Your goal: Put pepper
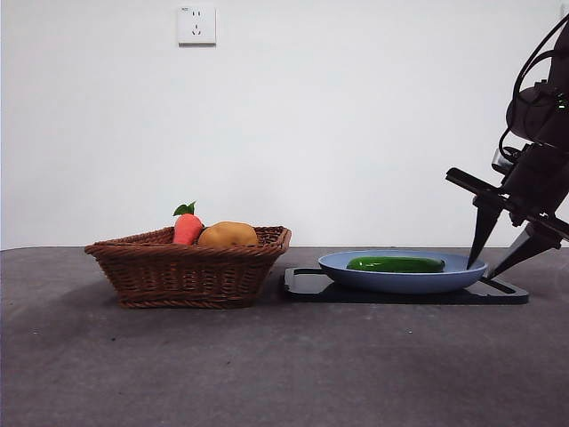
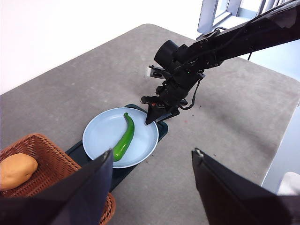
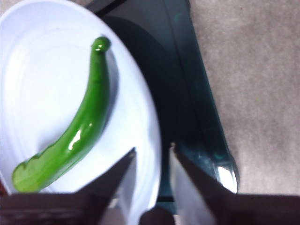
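The pepper [image 1: 396,264] [image 2: 124,136] [image 3: 77,131] lies flat inside the blue plate [image 1: 356,264] [image 2: 101,136] [image 3: 37,70], a long, glossy green, slightly curved piece stretched across the plate's middle, touching nothing else. The plate sits on a dark tray [image 1: 307,285] [image 2: 161,129] [image 3: 187,93] that rests on the grey surface [image 1: 267,365] [image 2: 211,117] [image 3: 253,70]. The right end effector [image 1: 500,260] [image 2: 153,116] [image 3: 152,154] hangs at the plate's far-right rim as the front view shows it, its two black pointed jaws angled downward and parted by a narrow gap, with the plate's rim between them; in its own wrist view the jaws straddle the plate's edge where it meets the tray, just beside the pepper but apart from it. The left end effector [image 2: 152,161] is held high above the surface, well away from the plate, its jaws spread wide and empty. To the left of the tray in the front view, just beside it, stands a brown wicker basket [image 1: 178,271] [image 2: 47,159] holding a tan-orange potato [image 1: 228,235] [image 2: 16,169] and a red-orange carrot with a green leaf top [image 1: 187,226], the two touching side by side. A white wall socket [image 1: 196,25] is mounted on the pale wall behind.
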`<state>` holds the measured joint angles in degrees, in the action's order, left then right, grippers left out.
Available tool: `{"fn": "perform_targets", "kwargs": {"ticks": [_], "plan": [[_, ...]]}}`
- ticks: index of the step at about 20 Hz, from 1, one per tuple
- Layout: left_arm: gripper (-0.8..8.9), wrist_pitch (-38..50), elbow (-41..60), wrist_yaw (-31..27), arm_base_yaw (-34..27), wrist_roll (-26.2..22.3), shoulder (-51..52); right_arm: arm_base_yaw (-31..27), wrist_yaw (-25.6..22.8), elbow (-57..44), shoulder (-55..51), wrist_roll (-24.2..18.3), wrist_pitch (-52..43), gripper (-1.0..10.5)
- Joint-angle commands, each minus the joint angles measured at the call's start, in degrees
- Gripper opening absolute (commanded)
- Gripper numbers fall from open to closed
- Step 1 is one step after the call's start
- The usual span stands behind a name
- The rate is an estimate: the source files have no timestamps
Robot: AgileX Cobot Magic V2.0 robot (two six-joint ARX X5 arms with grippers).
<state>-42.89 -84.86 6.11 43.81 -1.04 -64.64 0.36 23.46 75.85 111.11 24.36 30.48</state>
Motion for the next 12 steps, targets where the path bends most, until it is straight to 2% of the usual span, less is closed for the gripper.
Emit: {"fn": "perform_targets", "kwargs": {"ticks": [1,6,12], "plan": [[2.98,-0.2,-1.1,-0.1,0.4,0.0,-0.4,0.1,0.2,1.3,0.7,-1.1,0.1,1.7],[2.98,-1.4,-1.1,-0.1,0.4,-0.1,-0.4,-0.7,-1.1,1.3,-8.8,-5.5,6.1,1.7],[2.97,-4.0,-1.1,-0.1,0.4,-0.1,-0.4,1.6,-0.8,1.3,-29.1,-17.3,22.4,1.7]]}}
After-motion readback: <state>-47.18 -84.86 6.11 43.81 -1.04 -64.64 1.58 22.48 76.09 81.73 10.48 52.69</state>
